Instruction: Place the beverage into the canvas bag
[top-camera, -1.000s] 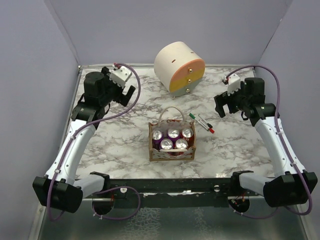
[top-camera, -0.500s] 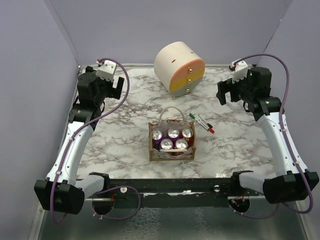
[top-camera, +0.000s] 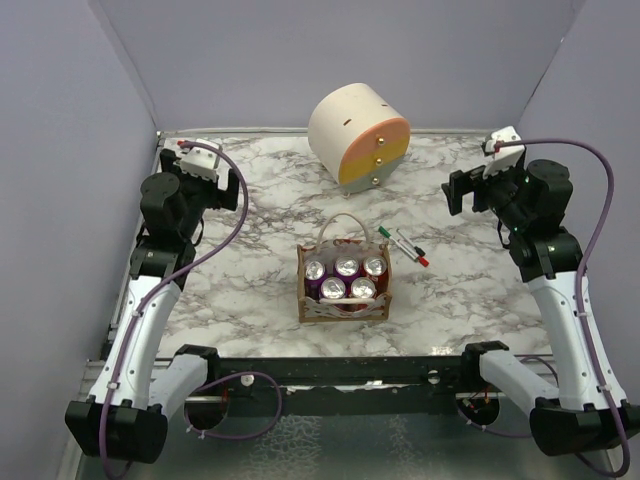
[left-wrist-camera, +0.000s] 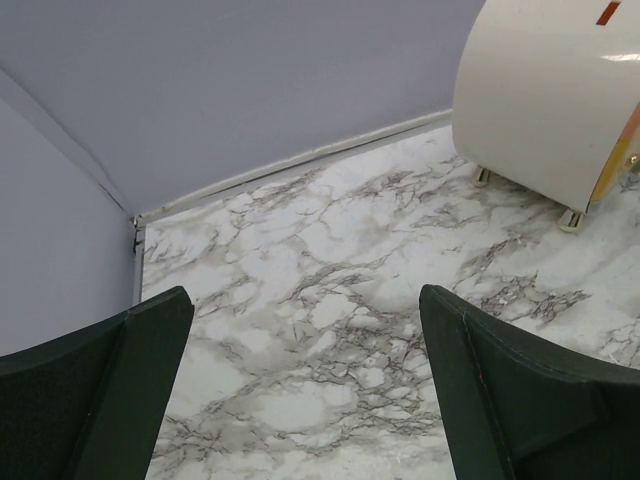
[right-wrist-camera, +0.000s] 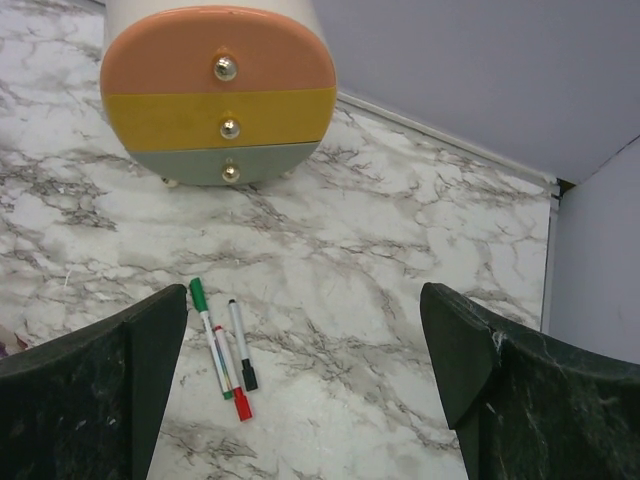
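Note:
The tan canvas bag (top-camera: 343, 300) stands upright in the middle of the marble table, its thin white handles looped above it. Several silver-topped purple beverage cans (top-camera: 346, 266) stand inside it. My left gripper (top-camera: 222, 185) is open and empty, raised over the far left of the table, well away from the bag; its wrist view (left-wrist-camera: 305, 400) shows only bare marble between the fingers. My right gripper (top-camera: 458, 192) is open and empty, raised at the far right; its wrist view (right-wrist-camera: 305, 390) shows marble between the fingers.
A big cream round drawer box (top-camera: 360, 135) with orange, yellow and grey fronts stands at the back centre, also in the left wrist view (left-wrist-camera: 545, 95) and right wrist view (right-wrist-camera: 220, 95). Three markers (top-camera: 405, 245) lie right of the bag, also seen by the right wrist (right-wrist-camera: 222, 350). Purple walls enclose the table.
Both arms have drawn back outward: the left gripper moved left and the right gripper moved right, away from the bag. The bag and cans have not moved.

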